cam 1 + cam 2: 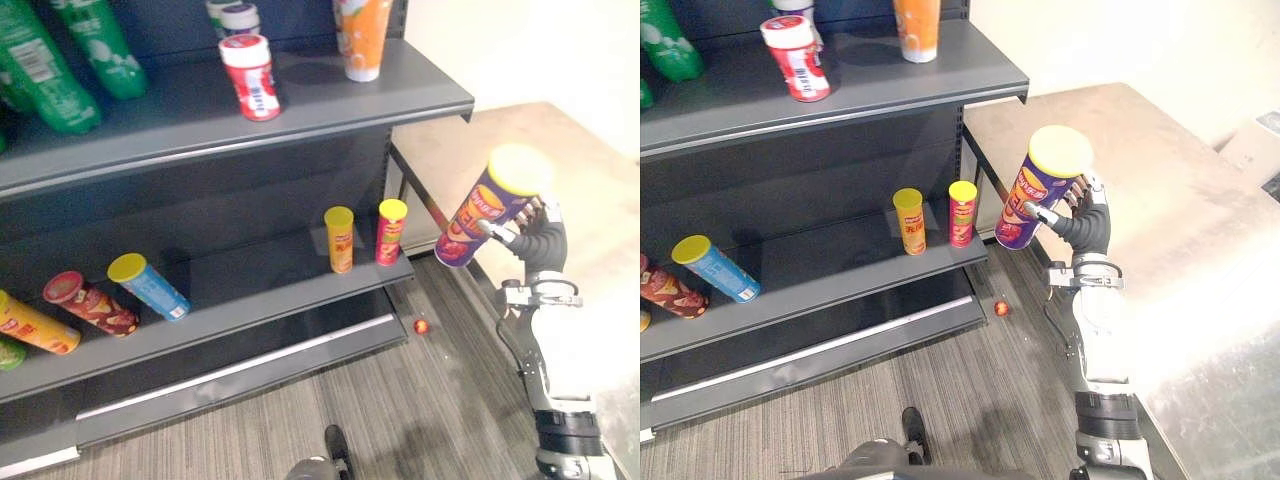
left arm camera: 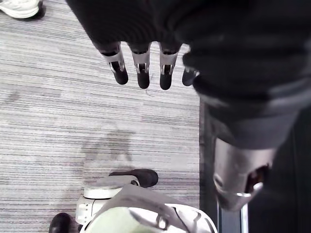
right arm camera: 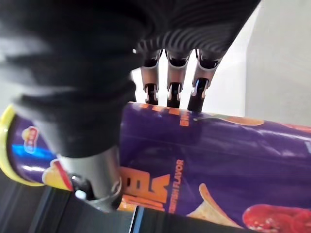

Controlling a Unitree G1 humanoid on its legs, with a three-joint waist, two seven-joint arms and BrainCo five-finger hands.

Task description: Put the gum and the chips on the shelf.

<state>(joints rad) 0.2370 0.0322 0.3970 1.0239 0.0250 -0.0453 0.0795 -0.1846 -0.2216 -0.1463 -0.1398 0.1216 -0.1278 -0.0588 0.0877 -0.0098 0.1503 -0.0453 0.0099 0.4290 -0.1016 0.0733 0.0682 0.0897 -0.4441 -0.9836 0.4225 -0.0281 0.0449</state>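
Observation:
A purple chips can (image 1: 490,205) with a yellow lid is tilted in the air just right of the dark shelf unit, about level with the middle shelf (image 1: 280,300). My right hand (image 1: 540,240) is shut on it, with fingers (image 3: 170,90) and thumb wrapped round its side (image 3: 218,160). A red and white gum bottle (image 1: 250,75) stands on the upper shelf (image 1: 300,130). My left hand (image 2: 141,68) hangs over the grey carpet with straight fingers, holding nothing.
Green bottles (image 1: 60,60) and an orange container (image 1: 362,35) share the upper shelf. Two small chips cans (image 1: 340,238) stand on the middle shelf, and others stand at its left (image 1: 148,285). A small red thing (image 1: 421,326) lies on the floor. A wooden table (image 1: 580,160) is at the right. A white shoe (image 2: 19,7) shows on the carpet.

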